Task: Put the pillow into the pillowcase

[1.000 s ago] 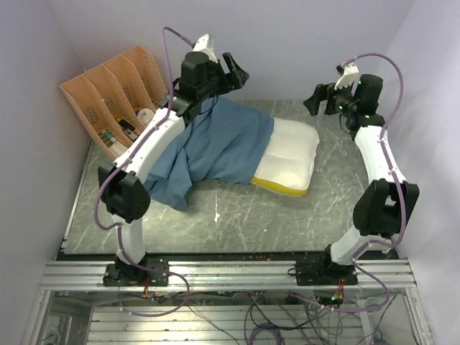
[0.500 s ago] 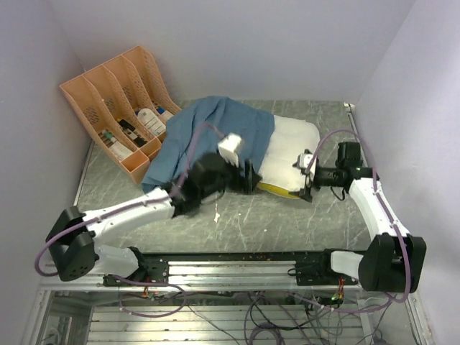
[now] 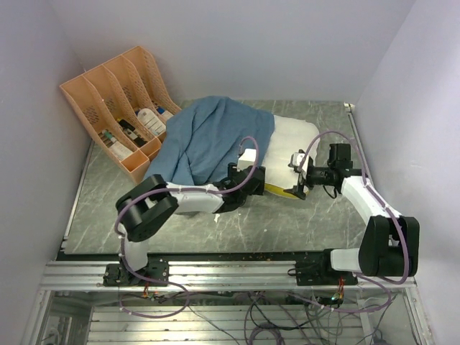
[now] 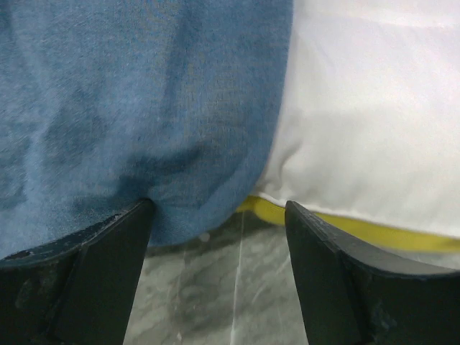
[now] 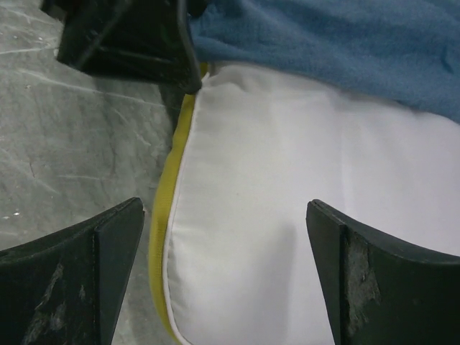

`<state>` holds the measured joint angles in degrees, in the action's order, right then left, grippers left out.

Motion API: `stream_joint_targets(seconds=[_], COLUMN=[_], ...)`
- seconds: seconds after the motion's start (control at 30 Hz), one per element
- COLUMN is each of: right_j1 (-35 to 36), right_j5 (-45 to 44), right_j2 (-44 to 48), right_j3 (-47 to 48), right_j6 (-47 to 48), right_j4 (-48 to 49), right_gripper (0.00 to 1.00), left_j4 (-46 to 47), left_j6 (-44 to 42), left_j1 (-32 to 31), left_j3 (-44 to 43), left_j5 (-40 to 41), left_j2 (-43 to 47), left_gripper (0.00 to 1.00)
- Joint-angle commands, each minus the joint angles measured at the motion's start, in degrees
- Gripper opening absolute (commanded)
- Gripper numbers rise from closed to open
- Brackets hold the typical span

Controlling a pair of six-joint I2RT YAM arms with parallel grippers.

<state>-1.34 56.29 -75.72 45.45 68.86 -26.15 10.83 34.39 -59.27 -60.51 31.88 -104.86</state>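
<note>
Gaping left gripper (image 4: 219, 210) faces pillowcase (image 3: 215, 136) hem, gaping right gripper (image 5: 223, 208) the pillow (image 3: 296, 144), orange rack (image 3: 118, 108) beyond

1. Near strip of tabletop (image 3: 237, 230), in front of the bedding: bare stone, the widest lane I have for either hand.
2. Pillowcase (image 3: 215, 136) and pillow (image 3: 295, 144): together they fill the far middle, leaving only thin margins toward the back wall.
3. Left hand (image 3: 259, 180): jaws spread wide at the pillowcase hem, with bare stone showing beneath it between the fingers (image 4: 86, 280).
4. Right hand (image 3: 293, 181): jaws spread wide, framing the pillow's yellow-edged near corner. The left hand sits just beside it, crowding that corner.
5. Left arm (image 3: 194, 195): lies low across the near-left tabletop and bars passage there.
6. Orange file rack (image 3: 115, 100): closes off the far-left corner.
</note>
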Motion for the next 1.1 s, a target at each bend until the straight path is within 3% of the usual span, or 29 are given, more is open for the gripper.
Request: stream_joint_targets(seconds=[0.0, 0.2, 0.33, 0.43, 0.5, 0.53, 0.6, 0.67, 0.8, 0.83, 0.87, 0.97, 1.07], right_j1=[1.79, 5.43, 6.43, 6.53, 6.85, 7.02, 7.75, 8.6, 8.62, 8.36, 8.21, 8.04, 4.88], right_j5=[-5.09, -11.88, -16.24, -17.58, -18.41, -18.87, -19.73, -20.83, -16.89, -13.93, -11.07, -4.11, 0.48], right_j2=[0.06, -3.78, -6.65, -7.97, -8.22, -8.34, -8.73, -9.99, -15.13, -16.59, -17.53, -17.36, -14.79], right_j3=[-2.57, -4.03, -3.65, -2.81, -3.01, -3.27, -3.58, -3.43, 1.41, 3.69, 6.38, 15.38, 22.76], right_j6=[-6.93, -8.79, -10.97, -12.32, -12.92, -13.23, -13.46, -13.97, -19.8, -21.87, -24.07, -38.76, -66.08], right_j4=[9.5, 12.96, 15.36, 15.43, 16.26, 16.81, 17.56, 18.14, 15.98, 13.89, 12.05, 13.94, 33.96], right_gripper=[0.95, 0.94, 0.9, 0.86, 0.84, 0.84, 0.81, 0.69, 0.15, 0.06, 0.0, 0.0, 0.0], left_j4=[-0.68, -3.35, -3.3, -3.7, -4.48, -4.7, -4.22, -2.86, -0.43, -1.11, -2.13, -8.22, -18.95], left_j6=[2.42, 2.79, 2.32, 1.9, 1.75, 1.55, 0.42, -1.44, -4.35, -5.12, -5.88, -8.66, -11.4], left_j1=[-0.31, -0.13, 0.35, 1.53, 2.8, 3.29, 4.18, 4.25, 4.14, 4.14, 4.13, 4.15, 4.16], left_j3=[-5.19, -6.11, -4.7, -4.53, -5.14, -5.41, -5.54, -5.5, -6.44, -7.82, -9.84, -18.75, -29.71], left_j5=[6.01, 6.03, 5.59, 4.2, 2.72, 2.14, 0.02, -3.32, -13.42, -15.6, -17.96, -24.72, -29.75], left_j2=[-5.21, -6.91, -5.02, -5.02, -5.68, -5.88, -5.63, -4.07, 2.37, 4.0, 5.22, 7.31, 6.57], left_gripper=[0.83, 0.56, 0.5, 0.38, 0.25, 0.12, 0.07, 0.07, 0.07, 0.07, 0.07, 0.07, 0.07])
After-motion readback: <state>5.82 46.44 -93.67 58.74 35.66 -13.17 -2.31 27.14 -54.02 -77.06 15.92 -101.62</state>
